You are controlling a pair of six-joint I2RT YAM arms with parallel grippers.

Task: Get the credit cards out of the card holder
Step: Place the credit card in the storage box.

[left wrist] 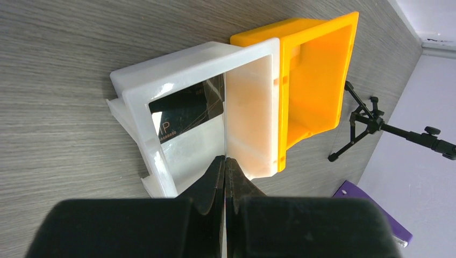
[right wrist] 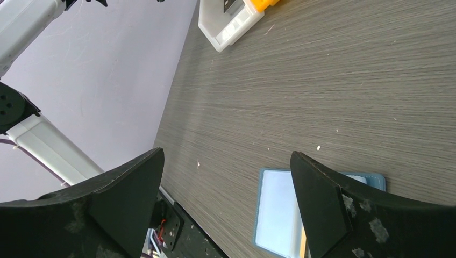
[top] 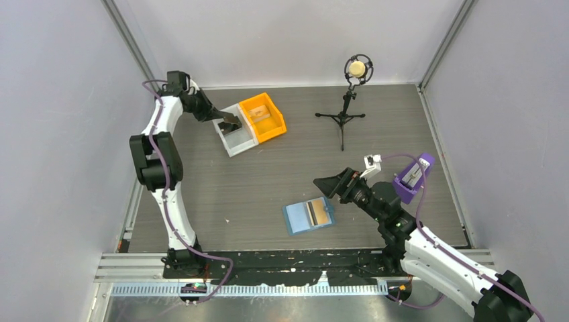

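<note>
The light-blue card holder (top: 308, 217) lies open on the table, with a tan card (top: 322, 212) in its right half and a dark strip along its fold. My right gripper (top: 327, 184) is open and empty just above and right of it. In the right wrist view the holder (right wrist: 277, 207) shows low between the spread fingers of the gripper (right wrist: 226, 161). The black card (left wrist: 185, 115) lies inside the white bin (left wrist: 137, 99). My left gripper (left wrist: 223, 158) is shut over that bin (top: 228, 137), and I see a thin card pinched in it (top: 233, 123).
An orange bin (top: 265, 117) stands against the white bin's right side and shows in the left wrist view (left wrist: 314, 80). A microphone on a tripod (top: 345, 111) stands at the back. A purple wedge stand (top: 412, 178) sits at the right, near the right arm.
</note>
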